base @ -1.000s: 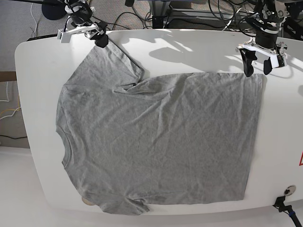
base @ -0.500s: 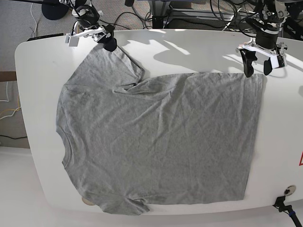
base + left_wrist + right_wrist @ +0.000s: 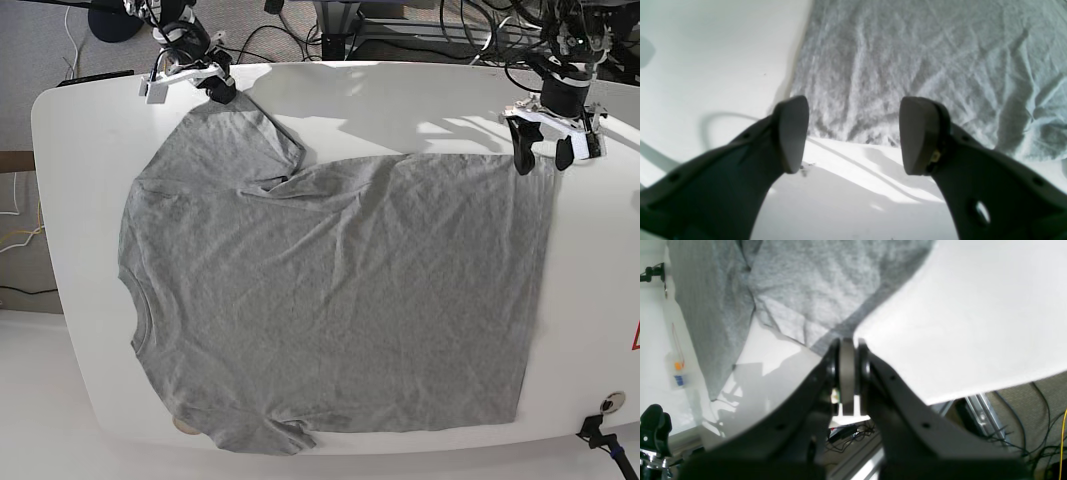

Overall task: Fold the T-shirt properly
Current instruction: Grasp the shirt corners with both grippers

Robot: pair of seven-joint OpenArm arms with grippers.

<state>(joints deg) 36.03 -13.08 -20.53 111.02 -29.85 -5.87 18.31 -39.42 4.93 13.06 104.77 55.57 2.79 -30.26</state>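
Observation:
The heather-grey T-shirt (image 3: pixel 340 300) lies spread flat and wrinkled on the white table (image 3: pixel 400 100), neck at the left, hem at the right, plain side up. My right gripper (image 3: pixel 218 92) is at the far sleeve's outer edge. In the right wrist view it (image 3: pixel 847 343) is shut, with the sleeve's hem band (image 3: pixel 826 336) running into the fingertips. My left gripper (image 3: pixel 540 158) is open over the far hem corner. In the left wrist view its (image 3: pixel 855 133) two fingers straddle the shirt's edge at the hem (image 3: pixel 923 50) corner.
Cables and stand legs (image 3: pixel 330 30) lie on the floor behind the table's far edge. A small round fitting (image 3: pixel 611 404) and a red mark (image 3: pixel 635 338) sit at the table's right end. The shirt's near sleeve (image 3: pixel 270 435) reaches the front edge.
My right gripper swung right along the far sleeve edge, then back a little to the left, closing. My left gripper stayed open and shifted slightly at the hem corner.

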